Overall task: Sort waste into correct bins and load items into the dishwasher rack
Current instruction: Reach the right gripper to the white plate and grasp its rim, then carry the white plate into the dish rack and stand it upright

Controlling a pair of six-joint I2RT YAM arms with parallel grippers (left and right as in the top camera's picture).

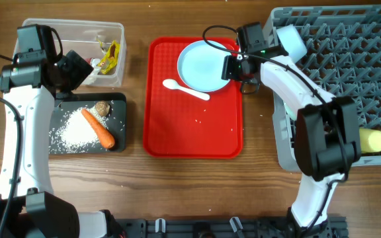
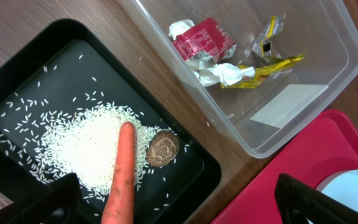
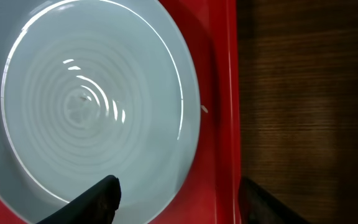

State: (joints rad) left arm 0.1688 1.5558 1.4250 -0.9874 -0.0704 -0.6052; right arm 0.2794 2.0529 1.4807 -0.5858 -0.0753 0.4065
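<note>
Your right hand (image 1: pixel 235 69) stands at the right rim of the pale blue plate (image 1: pixel 202 65). The plate lies in the upper right part of the red tray (image 1: pixel 190 135), in the middle of the overhead frame. In the right wrist view the fingers (image 3: pixel 101 196) of this hand are apart at a middle width. One is over the plate and the other is over the wooden table (image 3: pixel 303 93), so the plate rim and the tray edge lie between them. Neither finger seems to press on anything. The white spoon (image 1: pixel 185 88) lies on the tray just beside the plate, at its lower left.

Your left hand (image 1: pixel 78 67) hovers in the upper left of the overhead frame, over the border between the clear tub (image 2: pixel 328 43) and the black bin (image 2: pixel 48 62). Its jaws are wide and empty. The tub holds the red wrapper (image 2: pixel 204 40) and the yellow wrapper (image 2: pixel 263 67). In the black bin the carrot (image 2: pixel 122 174) lies on the rice (image 2: pixel 79 146), and the brown lump (image 2: pixel 163 148) is just beside the carrot.

The grey dishwasher rack (image 1: pixel 349 59) fills the right side of the overhead frame, with a yellow cup (image 1: pixel 372 140) at its right edge.
</note>
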